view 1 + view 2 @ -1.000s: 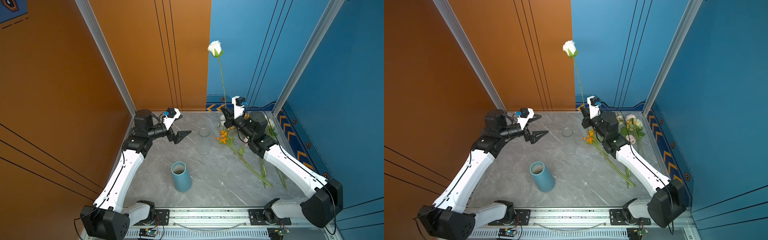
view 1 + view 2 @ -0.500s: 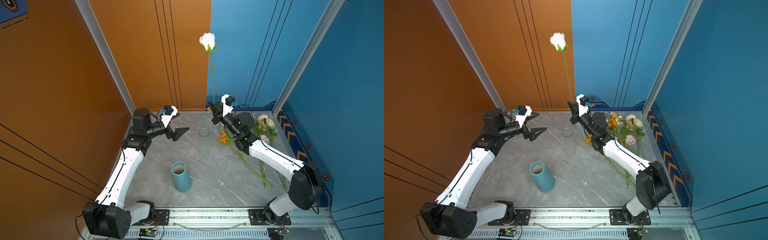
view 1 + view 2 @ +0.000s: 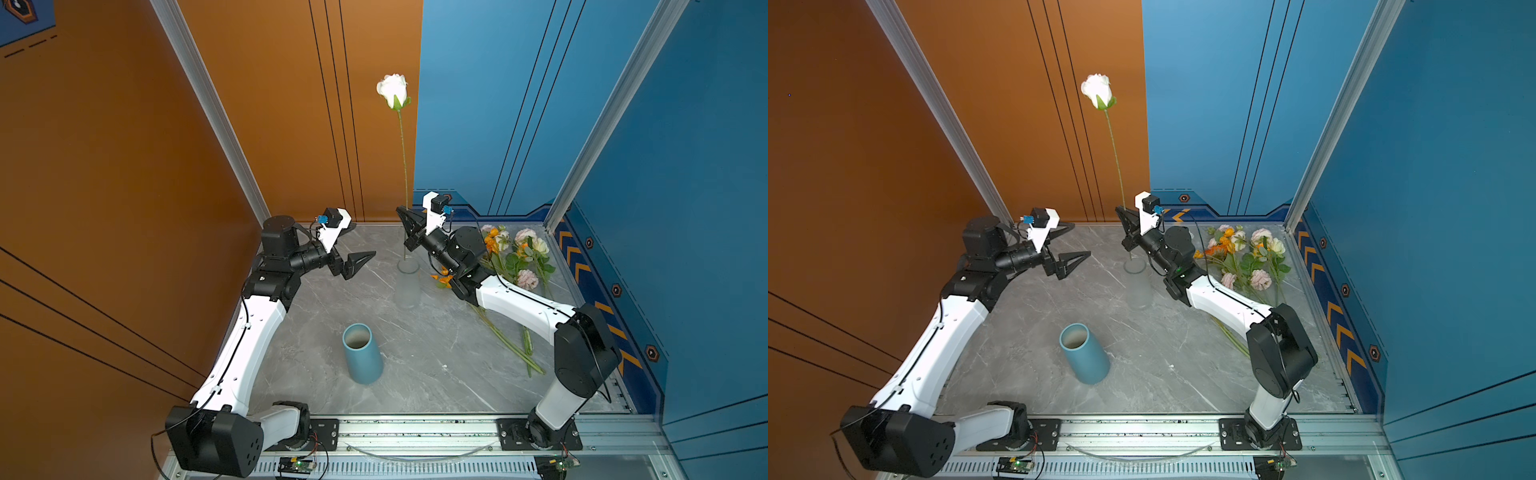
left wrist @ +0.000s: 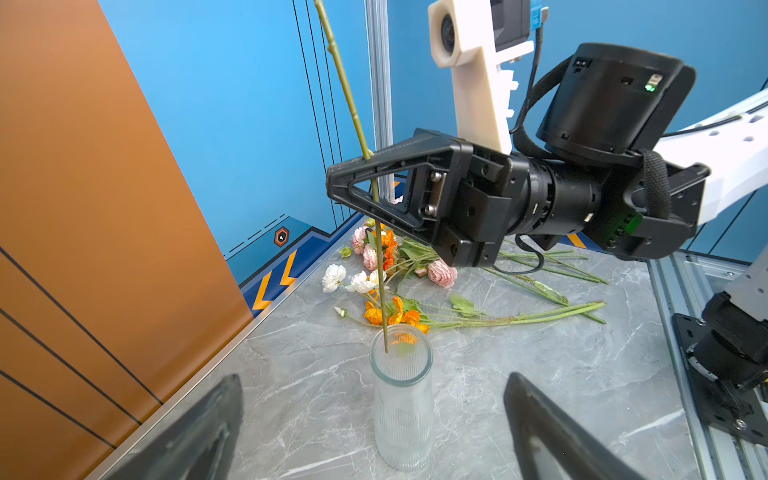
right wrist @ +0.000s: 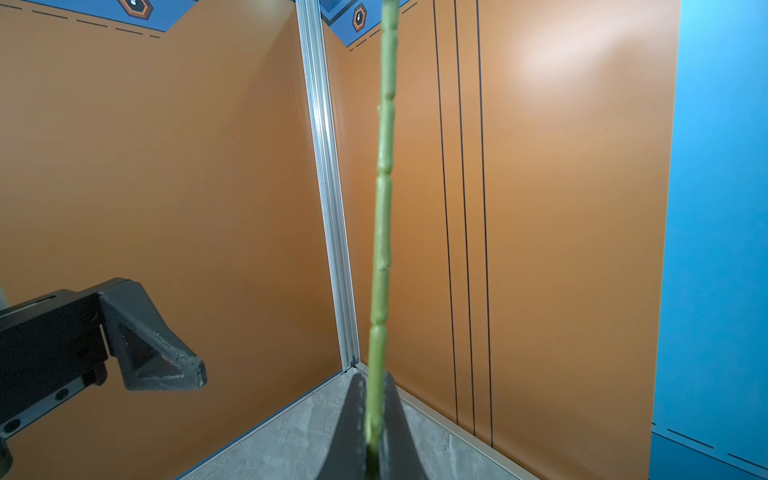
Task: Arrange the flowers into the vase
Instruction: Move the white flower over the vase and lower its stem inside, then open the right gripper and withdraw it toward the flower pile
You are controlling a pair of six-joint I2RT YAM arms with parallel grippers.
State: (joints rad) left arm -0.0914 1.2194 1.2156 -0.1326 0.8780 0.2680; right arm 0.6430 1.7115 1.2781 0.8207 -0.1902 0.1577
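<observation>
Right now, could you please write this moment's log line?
right gripper shut on white rose; stem tip at glass vase mouth; left gripper open

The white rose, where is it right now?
In both top views the white rose stands upright at the back middle, stem pinched in the right gripper, its lower end at the mouth of the clear glass vase.

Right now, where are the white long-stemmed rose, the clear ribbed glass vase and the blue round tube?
white long-stemmed rose [image 3: 392,89], in a top view, on the bloom.
clear ribbed glass vase [image 4: 401,419], left wrist view, on its wall.
blue round tube [image 3: 365,361], in a top view, on its side.
</observation>
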